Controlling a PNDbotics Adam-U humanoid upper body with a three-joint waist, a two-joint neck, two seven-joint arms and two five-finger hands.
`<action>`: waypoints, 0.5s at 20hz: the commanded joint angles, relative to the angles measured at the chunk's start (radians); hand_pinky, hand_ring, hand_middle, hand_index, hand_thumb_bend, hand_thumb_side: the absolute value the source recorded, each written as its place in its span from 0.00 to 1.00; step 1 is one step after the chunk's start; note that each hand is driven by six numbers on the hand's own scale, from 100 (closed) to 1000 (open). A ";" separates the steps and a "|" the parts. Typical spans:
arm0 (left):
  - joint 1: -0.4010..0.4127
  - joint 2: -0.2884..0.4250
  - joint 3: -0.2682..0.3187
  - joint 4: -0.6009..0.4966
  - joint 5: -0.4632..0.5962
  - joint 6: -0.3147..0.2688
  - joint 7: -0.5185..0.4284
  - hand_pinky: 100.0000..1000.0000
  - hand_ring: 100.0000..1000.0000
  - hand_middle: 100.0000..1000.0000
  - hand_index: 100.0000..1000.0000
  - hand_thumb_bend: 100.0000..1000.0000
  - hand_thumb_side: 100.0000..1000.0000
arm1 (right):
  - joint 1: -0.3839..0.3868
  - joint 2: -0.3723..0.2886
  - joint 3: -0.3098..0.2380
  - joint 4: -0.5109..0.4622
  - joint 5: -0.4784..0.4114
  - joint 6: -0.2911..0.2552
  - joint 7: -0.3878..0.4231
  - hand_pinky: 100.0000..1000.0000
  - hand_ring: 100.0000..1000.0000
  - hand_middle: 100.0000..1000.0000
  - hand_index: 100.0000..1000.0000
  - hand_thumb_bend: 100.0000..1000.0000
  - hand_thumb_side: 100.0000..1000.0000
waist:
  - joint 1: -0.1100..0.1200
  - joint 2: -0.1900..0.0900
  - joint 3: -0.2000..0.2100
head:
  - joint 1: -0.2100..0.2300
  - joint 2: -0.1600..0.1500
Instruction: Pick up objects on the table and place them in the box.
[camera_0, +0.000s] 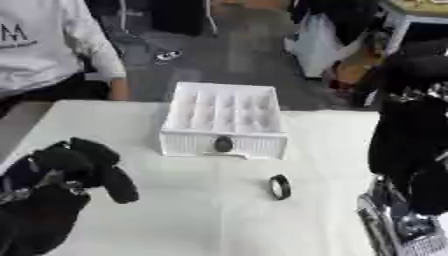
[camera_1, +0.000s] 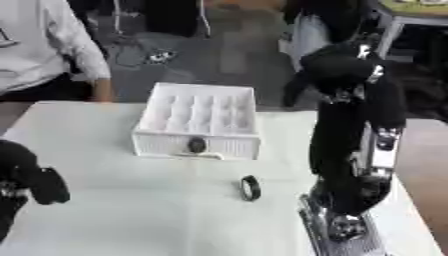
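Note:
A white box (camera_0: 223, 120) with a grid of shallow cells stands at the table's far middle and looks empty. Its front wall bears a dark oval mark (camera_0: 223, 144). A small black ring (camera_0: 279, 187) stands on edge on the table, in front of the box and a little to its right. My left hand (camera_0: 83, 162) hovers well above the table at the left with relaxed fingers and nothing in it. My right hand (camera_1: 337, 70) is raised high, right of the box and well above the ring. It is blurred, and I see nothing in it.
The white table (camera_0: 201, 225) runs to its far edge just behind the box. The black right forearm (camera_1: 346, 145) and its silver mount (camera_1: 337, 227) take up the right front. Dark bags and furniture (camera_0: 328, 45) stand on the floor beyond the table.

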 joint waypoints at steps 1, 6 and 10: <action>-0.008 0.015 0.006 -0.015 0.003 -0.002 -0.003 0.56 0.53 0.75 0.83 0.40 0.65 | -0.018 -0.010 -0.005 -0.008 -0.003 0.000 0.001 0.20 0.35 0.48 0.57 0.00 0.86 | 0.004 -0.018 -0.002 | -0.012 0.001; -0.009 0.015 0.006 -0.015 0.003 -0.002 -0.004 0.56 0.53 0.75 0.83 0.40 0.65 | -0.018 -0.010 -0.007 -0.007 -0.002 -0.002 0.000 0.19 0.35 0.48 0.57 0.00 0.86 | 0.004 -0.018 -0.002 | -0.013 0.001; -0.009 0.016 0.009 -0.015 0.004 -0.003 -0.001 0.56 0.53 0.75 0.83 0.41 0.65 | -0.018 -0.012 -0.009 0.009 0.013 0.007 -0.010 0.18 0.33 0.47 0.58 0.00 0.89 | -0.003 -0.021 0.011 | -0.003 -0.011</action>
